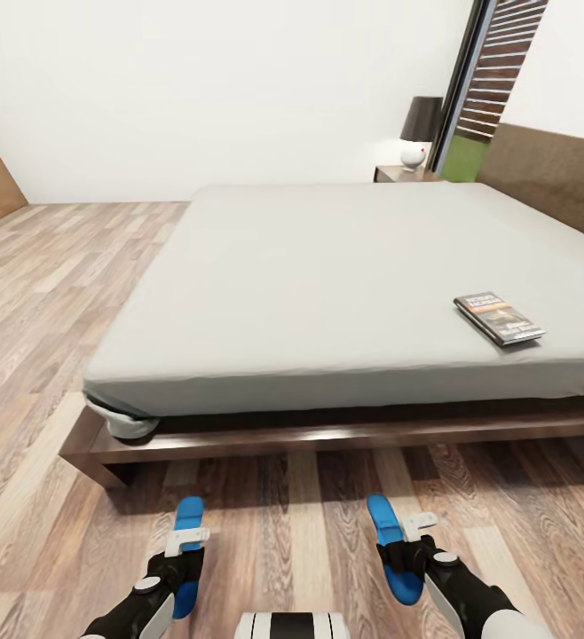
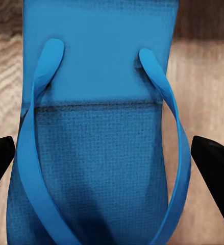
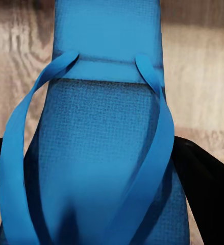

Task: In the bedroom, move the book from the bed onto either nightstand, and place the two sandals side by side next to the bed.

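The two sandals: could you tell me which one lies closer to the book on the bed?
The sandal at the right gripper; the book lies toward that side.

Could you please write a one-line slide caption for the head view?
Each end effector holds a blue sandal above the plank floor beside the bed; book on mattress.

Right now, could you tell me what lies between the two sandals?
In the head view, bare wood floor separates the left sandal from the right sandal.
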